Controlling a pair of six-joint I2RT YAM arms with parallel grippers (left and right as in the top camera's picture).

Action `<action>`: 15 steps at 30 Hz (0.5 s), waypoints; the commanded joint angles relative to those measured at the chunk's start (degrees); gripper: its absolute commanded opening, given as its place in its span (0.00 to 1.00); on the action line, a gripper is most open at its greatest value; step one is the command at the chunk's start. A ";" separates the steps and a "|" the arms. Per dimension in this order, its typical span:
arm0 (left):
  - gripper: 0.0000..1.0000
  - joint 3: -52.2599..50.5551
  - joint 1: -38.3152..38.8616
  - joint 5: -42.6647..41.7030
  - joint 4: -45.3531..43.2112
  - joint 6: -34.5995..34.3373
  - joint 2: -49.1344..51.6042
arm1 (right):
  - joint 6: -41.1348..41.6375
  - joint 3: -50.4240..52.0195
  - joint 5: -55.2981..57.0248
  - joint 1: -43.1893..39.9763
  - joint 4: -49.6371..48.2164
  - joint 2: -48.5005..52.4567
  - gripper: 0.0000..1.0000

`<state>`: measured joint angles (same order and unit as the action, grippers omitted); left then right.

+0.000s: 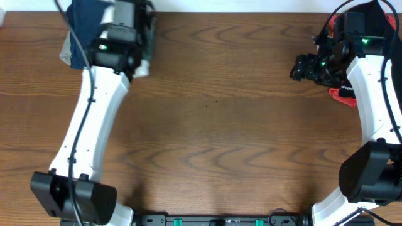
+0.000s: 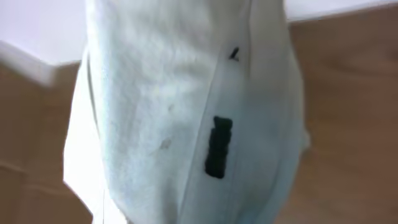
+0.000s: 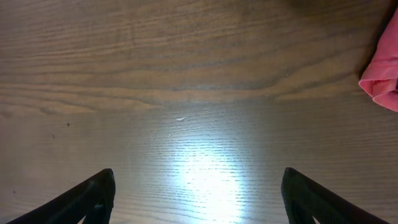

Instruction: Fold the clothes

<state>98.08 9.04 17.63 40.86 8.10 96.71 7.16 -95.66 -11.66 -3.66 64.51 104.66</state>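
Note:
The white T-shirt (image 2: pixel 186 112) with a black print mark fills the left wrist view, bunched and narrowing toward the bottom where the fingers are hidden. In the overhead view my left gripper (image 1: pixel 125 25) is at the far left corner over a navy garment (image 1: pixel 81 28), and a strip of the white T-shirt (image 1: pixel 143 63) shows beside it. My right gripper (image 1: pixel 303 68) is open and empty over bare wood at the far right; its fingers (image 3: pixel 196 199) are spread wide. A red garment (image 1: pixel 342 95) lies just right of it and also shows in the right wrist view (image 3: pixel 382 68).
A pale tan piece of cloth (image 1: pixel 65 53) sticks out under the navy garment at its left side. The wooden table (image 1: pixel 213 125) spans the view. Both arm bases stand at the near edge.

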 commanded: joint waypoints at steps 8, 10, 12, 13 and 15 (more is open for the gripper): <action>0.06 1.64 -13.94 0.83 -26.05 19.19 6.34 | -0.55 0.15 -0.72 0.85 -0.52 0.09 0.82; 0.06 1.64 -15.41 0.90 -29.88 24.46 9.18 | -0.55 0.15 -0.50 1.40 -0.79 0.09 0.82; 0.06 1.64 -16.76 0.92 -32.63 30.36 12.00 | -0.55 0.15 -0.44 1.73 -1.05 0.09 0.82; 0.06 1.64 -17.46 0.92 -33.83 33.00 13.27 | -0.57 0.15 -0.31 1.84 -1.11 0.09 0.82; 0.06 1.64 -18.75 0.87 -36.46 37.07 15.72 | -0.55 0.15 -0.13 2.12 -1.20 0.09 0.82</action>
<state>98.39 -8.19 19.11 6.76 34.04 109.32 7.16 -95.61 -11.92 -2.94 63.46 104.66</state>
